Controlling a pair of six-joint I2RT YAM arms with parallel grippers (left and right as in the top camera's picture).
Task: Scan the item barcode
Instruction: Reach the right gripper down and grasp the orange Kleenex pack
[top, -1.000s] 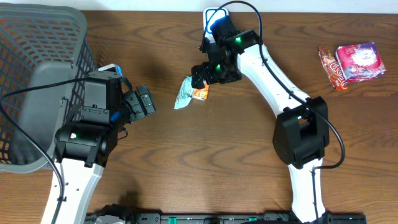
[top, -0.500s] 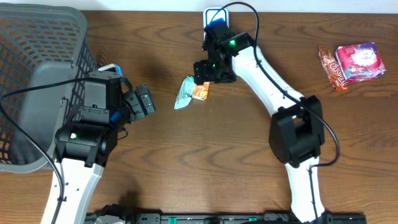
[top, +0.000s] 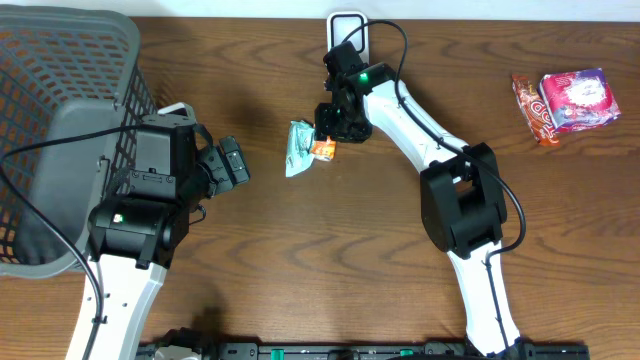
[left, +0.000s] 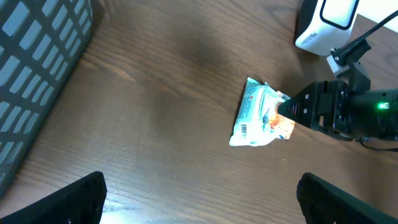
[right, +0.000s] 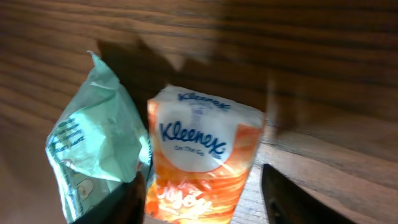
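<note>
An orange Kleenex tissue pack (right: 202, 155) lies on the wooden table against a pale green packet (right: 93, 162). My right gripper (right: 205, 199) stands over the tissue pack (top: 322, 150) with a finger on each side. The left finger touches the pack and a gap shows at the right one. The green packet (left: 252, 115) shows a barcode near its lower end. A white scanner (top: 345, 25) stands at the table's far edge, behind the right arm. My left gripper (top: 240, 160) hangs wide open over bare table, well left of both packs.
A grey mesh basket (top: 60, 60) fills the far left corner. A pink snack pack (top: 575, 100) and a red-orange one (top: 535, 108) lie at the far right. A cable runs from the right arm's wrist.
My right gripper has come down over the tissue pack, its jaws narrowing. The two packs shifted slightly. The left arm has stayed still.
</note>
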